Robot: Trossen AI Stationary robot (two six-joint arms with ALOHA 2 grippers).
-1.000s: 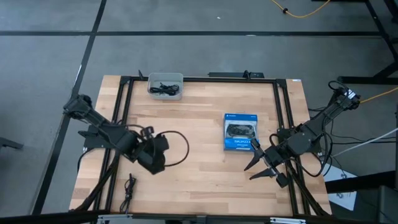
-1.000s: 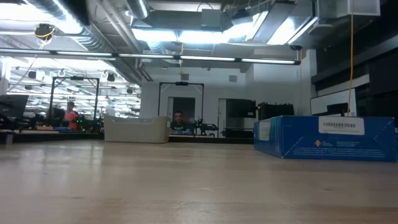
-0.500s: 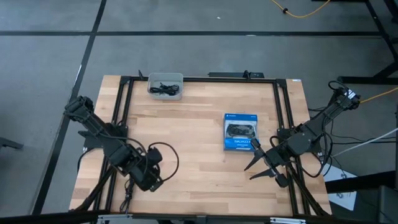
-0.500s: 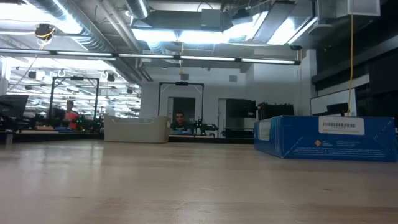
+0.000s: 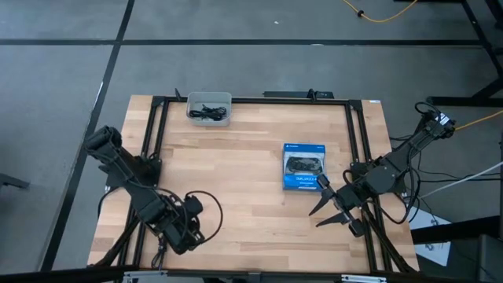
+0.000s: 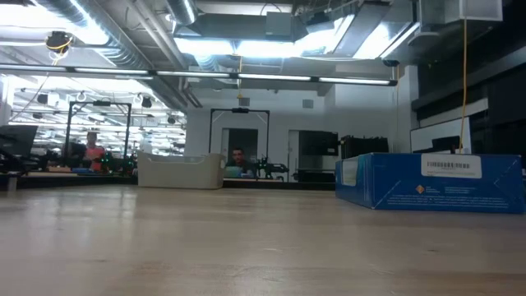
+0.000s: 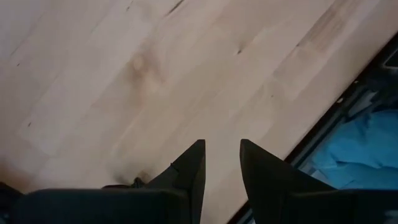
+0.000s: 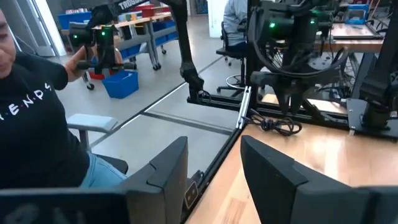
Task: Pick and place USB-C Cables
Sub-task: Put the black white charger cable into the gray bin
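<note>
One black USB-C cable (image 8: 280, 126) lies bundled on the wood near the table's near left corner; in the high view its end (image 5: 159, 247) shows beside the left arm. My left gripper (image 5: 182, 233) hangs over that spot, pointing down, open with a narrow gap (image 7: 222, 152), and the cable peeks out beside its finger (image 7: 133, 182). More black cables (image 5: 207, 112) lie in the grey tray (image 5: 191, 101) at the far edge. My right gripper (image 5: 328, 208) waits open near the blue box (image 5: 302, 167). No silvery-grey cable shows.
The blue controller box (image 6: 431, 181) lies flat right of centre, and the tray (image 6: 181, 171) stands at the far edge, left of centre. Black frame rails (image 5: 154, 141) run along the table's sides. Bare wood spans the middle. A person in a black shirt (image 8: 37, 118) sits beyond the table's edge.
My left gripper has swung from the table's left middle toward the near edge and a little left, ending over the black cable at the near left corner. The right arm and the cables have stayed put.
</note>
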